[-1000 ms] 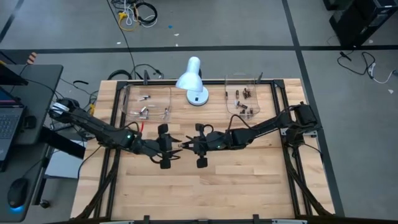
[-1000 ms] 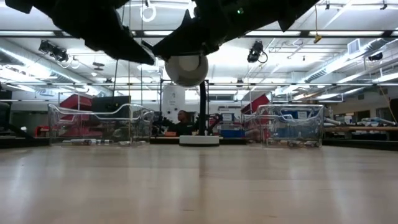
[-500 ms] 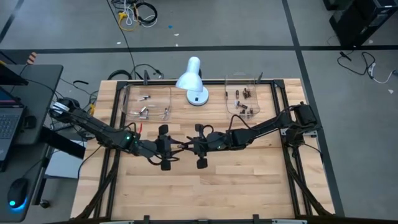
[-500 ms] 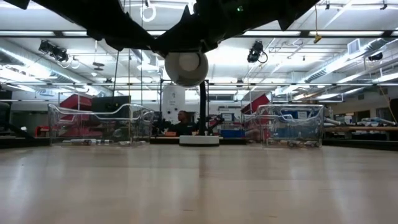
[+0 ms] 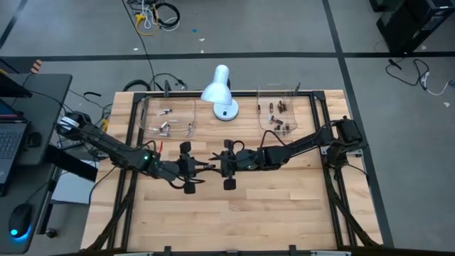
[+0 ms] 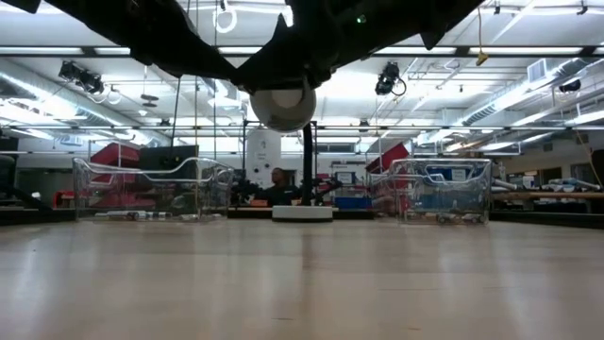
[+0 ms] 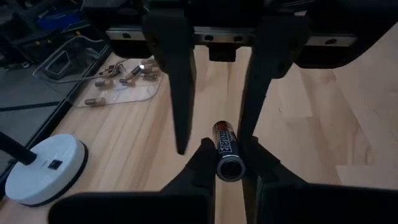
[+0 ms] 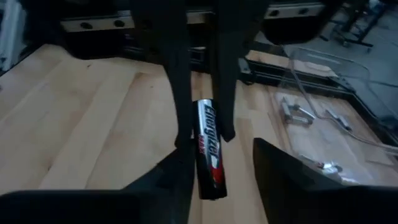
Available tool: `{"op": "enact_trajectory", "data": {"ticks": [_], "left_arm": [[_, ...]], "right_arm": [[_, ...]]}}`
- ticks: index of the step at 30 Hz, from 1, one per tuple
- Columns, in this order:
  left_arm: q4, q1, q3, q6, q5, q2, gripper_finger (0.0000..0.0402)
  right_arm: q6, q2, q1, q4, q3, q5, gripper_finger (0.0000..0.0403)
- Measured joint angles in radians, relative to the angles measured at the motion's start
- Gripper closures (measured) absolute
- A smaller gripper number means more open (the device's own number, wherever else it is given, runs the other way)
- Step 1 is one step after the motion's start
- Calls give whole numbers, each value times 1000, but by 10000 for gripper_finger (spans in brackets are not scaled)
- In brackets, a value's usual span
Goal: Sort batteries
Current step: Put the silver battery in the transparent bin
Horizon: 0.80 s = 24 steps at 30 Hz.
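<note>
A black battery [image 7: 226,144] with a silver end hangs above the middle of the table, between my two grippers, which meet tip to tip. My left gripper [image 5: 203,168] is shut on it. My right gripper [image 5: 216,168] is open; its fingers [image 8: 281,173] stand on either side of the battery's other end [image 8: 211,182] with a gap on one side only. Silvery batteries lie in the clear left tray [image 5: 151,119]. Dark ones lie in the clear right tray [image 5: 266,99]. My left gripper pinches the battery between its two fingers [image 7: 200,163], on the sides of the end [image 7: 229,168] that faces its wrist. The fingers come about level from the table's left and lie along the battery. The battery is clear of the table, its free end pointing toward my right gripper.
A white desk lamp [image 5: 220,91] stands at the far edge between the two trays, its base [image 6: 302,212] on the wood. Black rails [image 5: 131,135] frame the table. A laptop [image 5: 8,139] sits on a side desk to the left. Bare wood lies near the front edge.
My left gripper's fingers have shut on the battery and my right gripper's fingers have opened and let it go. Both hands have stayed in place above the table's middle, and the battery has kept its place between them.
</note>
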Motion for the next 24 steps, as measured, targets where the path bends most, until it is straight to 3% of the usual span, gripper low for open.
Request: {"op": "enact_trajectory", "data": {"ticks": [6, 16, 24], "left_arm": [[-84, 0, 15, -46, -18, -67, 378], [-628, 11, 143, -357, -182, -207, 378], [-862, 155, 199, -431, -183, -276, 378]], "right_arm": [[41, -9, 0, -45, 2, 25, 232], [69, -136, 0, -245, 0, 81, 249], [76, -264, 1, -443, 0, 108, 261]]}}
